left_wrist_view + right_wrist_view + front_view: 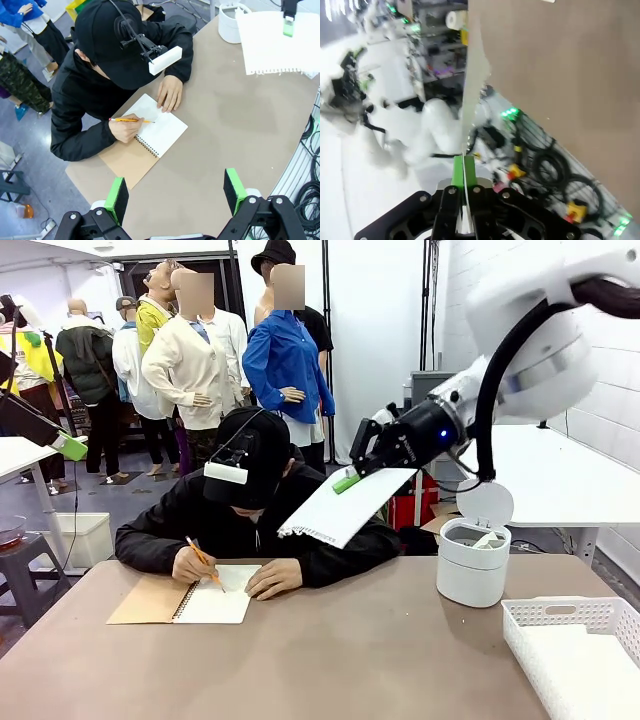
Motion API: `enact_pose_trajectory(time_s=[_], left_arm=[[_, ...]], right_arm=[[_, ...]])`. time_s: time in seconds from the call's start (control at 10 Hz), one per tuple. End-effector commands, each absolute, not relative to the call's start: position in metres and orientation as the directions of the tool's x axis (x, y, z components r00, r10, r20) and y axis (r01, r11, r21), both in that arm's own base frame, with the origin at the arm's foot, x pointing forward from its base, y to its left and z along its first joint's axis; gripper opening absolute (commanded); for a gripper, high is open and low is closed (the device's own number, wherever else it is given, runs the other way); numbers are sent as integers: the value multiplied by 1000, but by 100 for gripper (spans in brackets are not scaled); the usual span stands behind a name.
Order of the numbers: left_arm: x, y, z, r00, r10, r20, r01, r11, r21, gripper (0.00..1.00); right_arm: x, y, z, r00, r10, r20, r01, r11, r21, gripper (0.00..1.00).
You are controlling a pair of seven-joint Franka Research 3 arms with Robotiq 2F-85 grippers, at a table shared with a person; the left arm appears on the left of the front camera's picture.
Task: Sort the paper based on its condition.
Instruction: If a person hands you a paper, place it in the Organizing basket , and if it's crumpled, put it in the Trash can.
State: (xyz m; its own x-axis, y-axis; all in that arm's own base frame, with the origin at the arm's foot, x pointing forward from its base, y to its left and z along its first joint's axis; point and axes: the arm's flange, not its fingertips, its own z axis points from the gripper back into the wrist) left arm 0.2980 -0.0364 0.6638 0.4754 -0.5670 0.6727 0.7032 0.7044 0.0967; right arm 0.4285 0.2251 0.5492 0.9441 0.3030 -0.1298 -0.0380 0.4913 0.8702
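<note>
Presently: right gripper (345,481) clamped on smooth paper sheet (345,508), held aloft for sorting, likely toward basket (575,615); left gripper (175,192) spread, idle.

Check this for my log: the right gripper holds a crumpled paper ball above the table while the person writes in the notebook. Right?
Not quite. The right gripper holds a smooth flat sheet, not a crumpled ball, as the front view shows. It is above the table, and the person is writing in the notebook.
</note>
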Motion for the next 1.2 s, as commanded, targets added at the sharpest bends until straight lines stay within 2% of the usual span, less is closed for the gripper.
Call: enact_pose_trajectory(time_s=[0.0, 0.2, 0.4, 0.7, 0.8, 1.0, 1.1], left_arm=[[298, -35, 663, 475, -563, 676, 700, 707, 97, 100], [298, -35, 663, 475, -563, 676, 700, 707, 97, 100], [298, -35, 663, 475, -563, 676, 700, 707, 97, 100], [298, -35, 663, 475, -563, 676, 700, 707, 97, 100], [298, -35, 663, 475, -563, 676, 700, 707, 97, 100], [298, -35, 663, 475, -563, 676, 700, 707, 97, 100], [298, -35, 663, 475, -563, 676, 700, 707, 97, 100]], right_arm=[[426, 214, 565, 925, 381, 1, -206, 497, 843, 0], [416, 202, 584, 911, 391, 130, -341, 539, 770, 0], [395, 181, 595, 881, 443, 170, -440, 632, 637, 0], [370, 142, 599, 905, 407, 123, -414, 774, 480, 0], [366, 128, 592, 903, 371, 218, -430, 780, 454, 0], [352, 95, 569, 926, 267, 266, -355, 855, 377, 0], [347, 82, 558, 944, 215, 250, -296, 885, 359, 0]])
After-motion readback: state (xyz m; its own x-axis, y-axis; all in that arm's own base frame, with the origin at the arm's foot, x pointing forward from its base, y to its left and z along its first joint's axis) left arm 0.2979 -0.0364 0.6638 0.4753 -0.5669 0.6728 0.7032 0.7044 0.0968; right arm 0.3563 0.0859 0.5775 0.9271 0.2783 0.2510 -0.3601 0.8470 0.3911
